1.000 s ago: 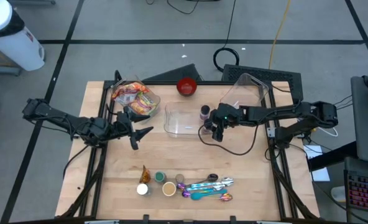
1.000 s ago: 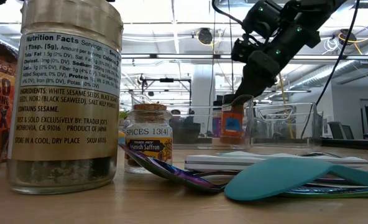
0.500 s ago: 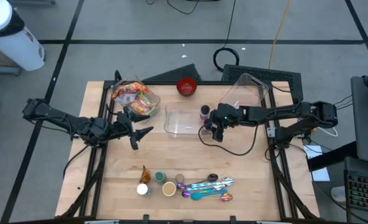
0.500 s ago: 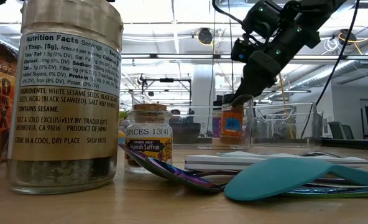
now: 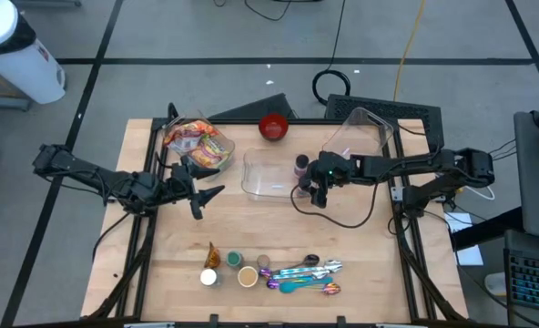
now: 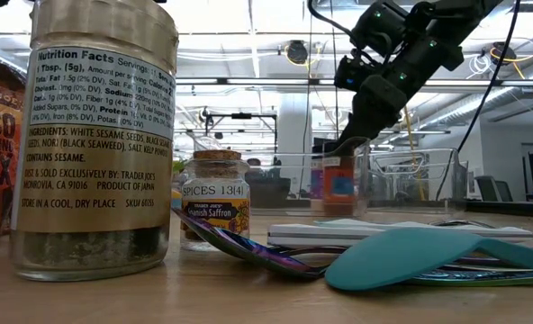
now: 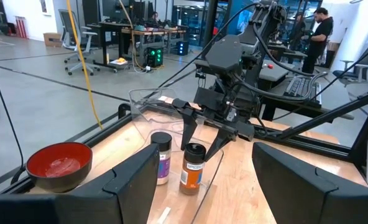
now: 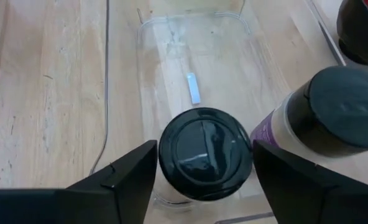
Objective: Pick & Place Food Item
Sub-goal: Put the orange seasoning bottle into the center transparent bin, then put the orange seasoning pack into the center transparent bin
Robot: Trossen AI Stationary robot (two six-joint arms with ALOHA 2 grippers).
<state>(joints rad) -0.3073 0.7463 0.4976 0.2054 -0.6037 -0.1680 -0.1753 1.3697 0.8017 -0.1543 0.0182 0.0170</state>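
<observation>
Since a second ago the right gripper (image 5: 307,192) has spread its fingers (image 8: 127,180) off the orange-labelled spice jar (image 7: 193,168), now standing free at the clear tub's (image 5: 268,177) edge beside a purple-labelled jar (image 7: 161,157), while the left gripper (image 5: 208,193), fingers open, waits across the surface (image 5: 269,246).

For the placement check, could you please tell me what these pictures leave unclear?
- Orange-labelled spice jar: right wrist view, its base hidden under its own lid.
- Its label text: low view, blurred through the clear container.
- Bag of snacks: high view, print too small.
</observation>
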